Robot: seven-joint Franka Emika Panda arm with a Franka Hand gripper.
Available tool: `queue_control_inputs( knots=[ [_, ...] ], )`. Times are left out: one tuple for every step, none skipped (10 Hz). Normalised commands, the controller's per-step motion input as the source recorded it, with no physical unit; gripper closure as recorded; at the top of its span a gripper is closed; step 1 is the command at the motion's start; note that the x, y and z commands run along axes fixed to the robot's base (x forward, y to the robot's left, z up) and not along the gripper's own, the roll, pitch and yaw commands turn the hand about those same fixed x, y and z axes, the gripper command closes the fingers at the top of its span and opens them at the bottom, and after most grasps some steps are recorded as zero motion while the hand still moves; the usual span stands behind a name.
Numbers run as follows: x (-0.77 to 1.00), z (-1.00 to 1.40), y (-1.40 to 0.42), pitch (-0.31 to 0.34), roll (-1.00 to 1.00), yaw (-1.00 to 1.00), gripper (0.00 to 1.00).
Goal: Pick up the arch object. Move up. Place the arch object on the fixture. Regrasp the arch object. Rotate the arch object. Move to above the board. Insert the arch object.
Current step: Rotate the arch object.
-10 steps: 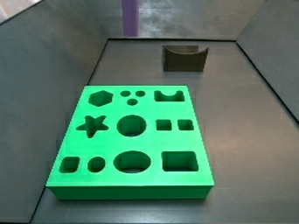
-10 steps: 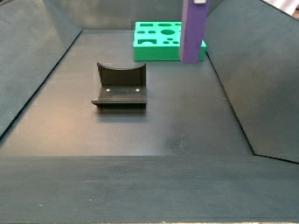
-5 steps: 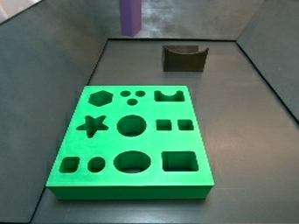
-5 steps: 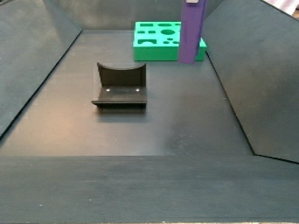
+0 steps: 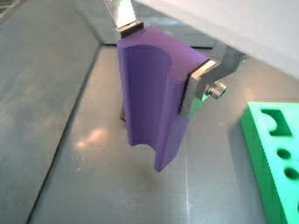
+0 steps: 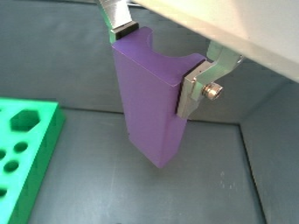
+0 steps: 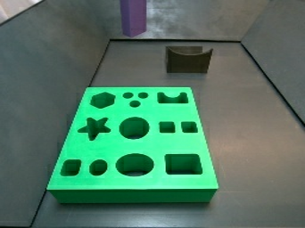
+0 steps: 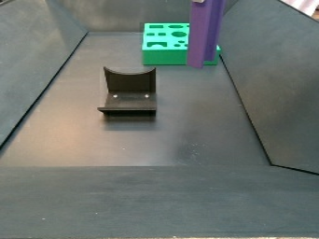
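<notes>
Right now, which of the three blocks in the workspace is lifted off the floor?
The long purple arch block, clamped upright in the end effector; the green board and dark fixture rest on the floor.

The board [image 7: 135, 140] is seen lying flat on the dark floor [image 7: 256, 134], bright green, with its cut-outs all visible: hexagon, star, circles, squares and an arch shape near the far right corner. The fixture [image 7: 187, 58] is parked well behind it, near the back wall, apart from the board. The arch object [image 7: 132, 16] is seen hanging upright at the top edge, cut off by the frame, above the back of the floor. The gripper itself isn't caught in this side view.
</notes>
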Motion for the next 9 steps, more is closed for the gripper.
queue_control_inputs(
  knots=[
    [0.0, 0.0, 0.0, 0.019, -0.04, -1.0, 1.0],
    [0.0, 0.0, 0.0, 0.021, -0.04, -1.0, 1.0],
    [0.0, 0.0, 0.01, 0.023, -0.05, -1.0, 1.0],
    [0.0, 0.0, 0.01, 0.026, -0.05, -1.0, 1.0],
    [0.0, 0.0, 0.01, 0.029, -0.06, -1.0, 1.0],
    [0.0, 0.0, 0.01, 0.034, -0.06, -1.0, 1.0],
    [0.0, 0.0, 0.01, 0.039, -0.07, -1.0, 1.0],
    [0.0, 0.0, 0.01, 0.046, -0.09, -1.0, 1.0],
    [0.0, 0.0, 0.01, 0.058, -0.11, -1.0, 1.0]
  ],
)
